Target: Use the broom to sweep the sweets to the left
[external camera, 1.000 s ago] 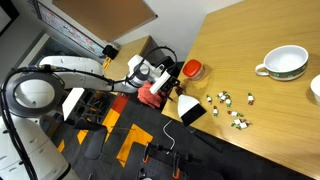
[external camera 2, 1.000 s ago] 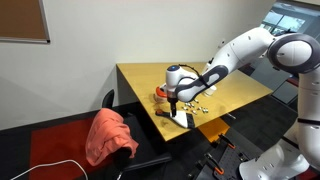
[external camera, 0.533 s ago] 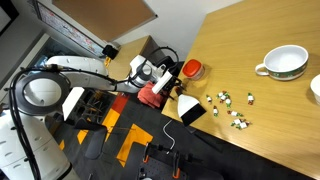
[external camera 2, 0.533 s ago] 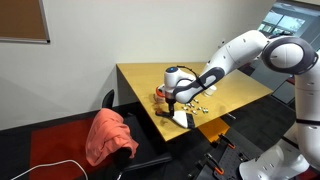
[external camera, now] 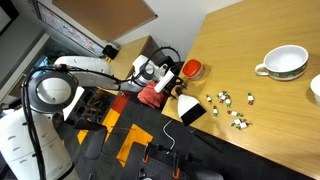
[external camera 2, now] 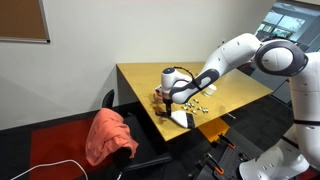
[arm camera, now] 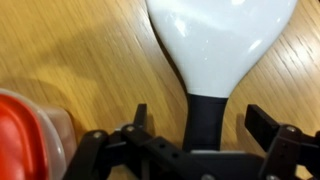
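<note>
The broom [external camera: 189,106] lies flat near the table's corner, white fan body with its black edge toward the table rim; it also shows in an exterior view [external camera 2: 181,117]. In the wrist view its white body [arm camera: 220,40] narrows to a black handle. My gripper [arm camera: 200,125] is open, with one finger on each side of that handle and gaps on both sides. The gripper also shows in both exterior views [external camera: 170,90] [external camera 2: 165,100]. The sweets [external camera: 231,106] lie scattered just beyond the broom, tiny white-and-green pieces [external camera 2: 201,106].
A round red-orange dish [external camera: 192,69] [arm camera: 25,140] stands close beside the gripper. A white bowl with a green band [external camera: 282,63] stands farther along the table. A red cloth [external camera 2: 110,135] hangs on a chair below the table's corner edge.
The arm has shifted slightly and the gripper sits a little closer over the broom's handle. The broom and the sweets have not moved.
</note>
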